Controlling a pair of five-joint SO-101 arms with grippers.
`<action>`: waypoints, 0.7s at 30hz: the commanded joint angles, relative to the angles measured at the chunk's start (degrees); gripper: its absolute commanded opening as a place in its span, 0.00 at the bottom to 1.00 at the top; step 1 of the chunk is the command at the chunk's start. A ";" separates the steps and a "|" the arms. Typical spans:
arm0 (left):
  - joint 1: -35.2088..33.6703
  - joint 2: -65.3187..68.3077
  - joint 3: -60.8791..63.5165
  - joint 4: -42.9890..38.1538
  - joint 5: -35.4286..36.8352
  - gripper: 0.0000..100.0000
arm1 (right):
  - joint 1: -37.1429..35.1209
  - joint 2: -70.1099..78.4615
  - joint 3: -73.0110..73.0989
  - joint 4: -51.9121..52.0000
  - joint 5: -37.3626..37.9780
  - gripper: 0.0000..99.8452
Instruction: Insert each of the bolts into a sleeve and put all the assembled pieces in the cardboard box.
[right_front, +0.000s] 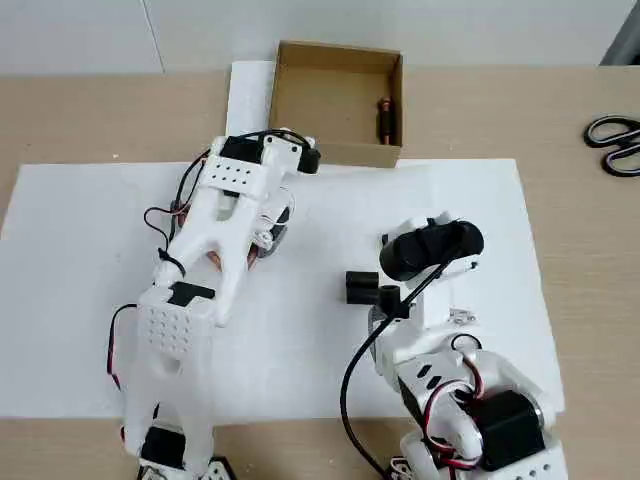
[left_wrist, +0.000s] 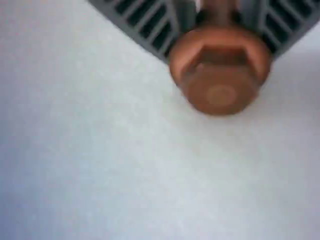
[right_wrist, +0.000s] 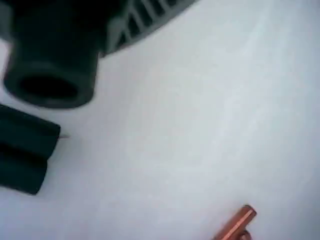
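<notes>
Copper in colour, the bolt (left_wrist: 220, 75) is pinched in the left gripper (left_wrist: 216, 17). Its shaft runs up between the ribbed fingers and its six-sided head juts clear of them, close above the white paper (right_front: 90, 300). The shaft's far end is hidden.

The right gripper (right_front: 388, 305) is pressed together on a black sleeve (right_wrist: 50, 75), whose open bore looks out toward the wrist camera. Two spare sleeves (right_wrist: 25, 160) lie side by side on the paper just beside it.

In the high view the two grippers are well apart. The held sleeve lies off to the left gripper's right, across a bare stretch of paper, so each arm carries one half of the pair. For the bolt to go in, its shaft has to line up with that bore, and the two axes do not look lined up yet.

A copper shaft (right_wrist: 237, 225) shows in the right wrist view, and I cannot tell whether it is the same bolt.

The cardboard box (right_front: 340, 48) sits at the far edge of the counter (right_front: 80, 110) with one finished piece (right_front: 385, 120) inside, against its right wall.
</notes>
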 joint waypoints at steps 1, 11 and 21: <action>-0.35 2.64 0.31 0.53 0.35 0.00 | 0.57 -0.48 -0.62 0.04 -0.53 0.00; 0.00 -4.04 -9.01 3.16 3.34 0.00 | 0.66 -0.48 -0.62 0.04 -0.53 0.00; 3.60 -26.37 -9.36 3.16 5.10 0.00 | 2.59 -0.57 -4.13 0.04 -0.53 0.00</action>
